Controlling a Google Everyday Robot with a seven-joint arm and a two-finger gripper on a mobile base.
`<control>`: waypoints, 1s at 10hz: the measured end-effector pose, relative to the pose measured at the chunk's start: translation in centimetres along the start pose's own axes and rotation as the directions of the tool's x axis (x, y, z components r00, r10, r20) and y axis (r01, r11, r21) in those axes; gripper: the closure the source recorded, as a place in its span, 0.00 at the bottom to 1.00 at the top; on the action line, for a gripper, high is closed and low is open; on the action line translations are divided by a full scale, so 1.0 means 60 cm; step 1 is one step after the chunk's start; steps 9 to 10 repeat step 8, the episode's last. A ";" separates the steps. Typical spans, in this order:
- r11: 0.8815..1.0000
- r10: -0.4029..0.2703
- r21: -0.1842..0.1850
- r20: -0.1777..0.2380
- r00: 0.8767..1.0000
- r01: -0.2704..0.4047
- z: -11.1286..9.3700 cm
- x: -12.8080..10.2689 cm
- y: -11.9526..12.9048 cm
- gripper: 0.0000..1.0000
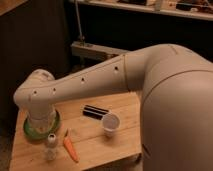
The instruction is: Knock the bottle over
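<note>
The bottle [50, 146] is small and clear with a white round cap. It stands upright near the front left of the wooden table [100, 142]. An orange carrot [70, 148] lies just right of it. My gripper [41, 124] hangs from the white arm [85, 82] at the table's left. It is high over a green plate [54, 126], just behind and slightly left of the bottle. The arm's bulky wrist hides most of the gripper.
A white paper cup [110, 124] stands in the middle of the table. A flat black object [95, 111] lies behind it. A grey ledge [97, 50] and dark shelving stand behind the table. My large white arm body fills the right side.
</note>
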 end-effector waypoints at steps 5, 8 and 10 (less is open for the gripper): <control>1.000 0.024 0.006 0.008 1.000 -0.024 -0.006 -0.003 -0.015 0.69; 1.000 0.021 0.005 0.007 1.000 -0.021 -0.005 -0.003 -0.012 0.40; 1.000 0.021 0.005 0.007 1.000 -0.021 -0.005 -0.003 -0.012 0.40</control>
